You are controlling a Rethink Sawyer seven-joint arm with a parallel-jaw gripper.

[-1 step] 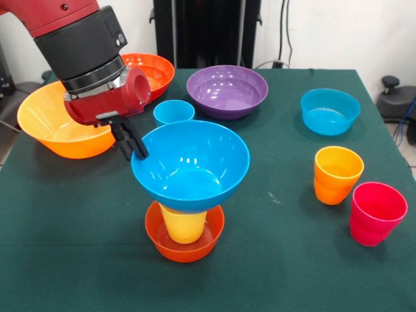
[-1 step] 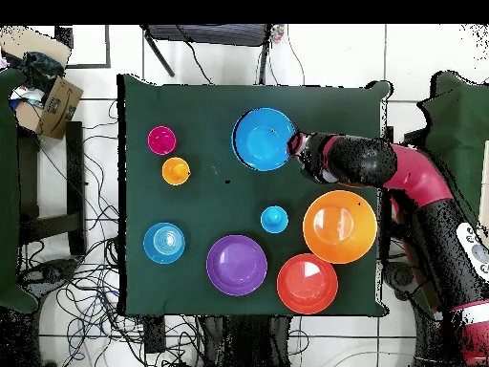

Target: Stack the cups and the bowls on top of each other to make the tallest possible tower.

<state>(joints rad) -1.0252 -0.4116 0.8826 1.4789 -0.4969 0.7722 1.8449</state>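
Gripper [image 1: 133, 144] down at the rim of the large blue bowl [image 1: 190, 162], black fingers pinched narrow over that rim on the side toward the light orange bowl [image 1: 62, 120]; looks like a hold on the bowl's edge, though contact on the inner face hidden. Blue bowl sitting atop the yellow cup [image 1: 182, 226], itself standing upright inside the small red-orange bowl [image 1: 185, 240] — three pieces making the tower so far.

Relative to that tower: blue cup [image 1: 173, 112] just behind, purple bowl [image 1: 227, 91] behind and beyond it, medium red-orange bowl [image 1: 148, 71] behind the arm, teal-blue bowl [image 1: 330, 111] well apart toward the far corner, orange cup [image 1: 337, 174] and pinkish red cup [image 1: 377, 212] well apart to the side, nearly touching each other.

Probably light, stiff, glossy plastic; likely slippery. Wide bowl on narrow cup: top-heavy, prone to tipping if released off-centre. Best taken by the rim, thin wall between the fingers, then let go gently and level.
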